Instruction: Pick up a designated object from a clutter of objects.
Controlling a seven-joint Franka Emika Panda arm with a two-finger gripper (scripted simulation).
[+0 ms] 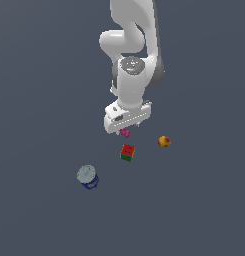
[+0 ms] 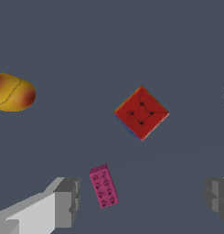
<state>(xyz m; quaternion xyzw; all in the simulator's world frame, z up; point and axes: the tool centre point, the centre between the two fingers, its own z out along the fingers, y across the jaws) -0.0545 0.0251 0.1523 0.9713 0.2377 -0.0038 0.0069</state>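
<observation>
Magenta-pink studded brick [image 1: 125, 132] lies flat, studs up, near frame centre in exterior view; red-and-green cube [image 1: 127, 152] below it, yellow-red ball [image 1: 164, 141] right, blue can [image 1: 87, 177] lower left.

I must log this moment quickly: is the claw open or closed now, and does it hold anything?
Claw: open, holding nothing; the pink brick lies between its fingers, nearer to one, not gripped.

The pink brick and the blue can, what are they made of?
The pink brick looks like matte plastic: one solid colour with moulded studs on top. The blue can looks like metal: its lid is pale and silvery, though this rendered look leaves it uncertain.
</observation>
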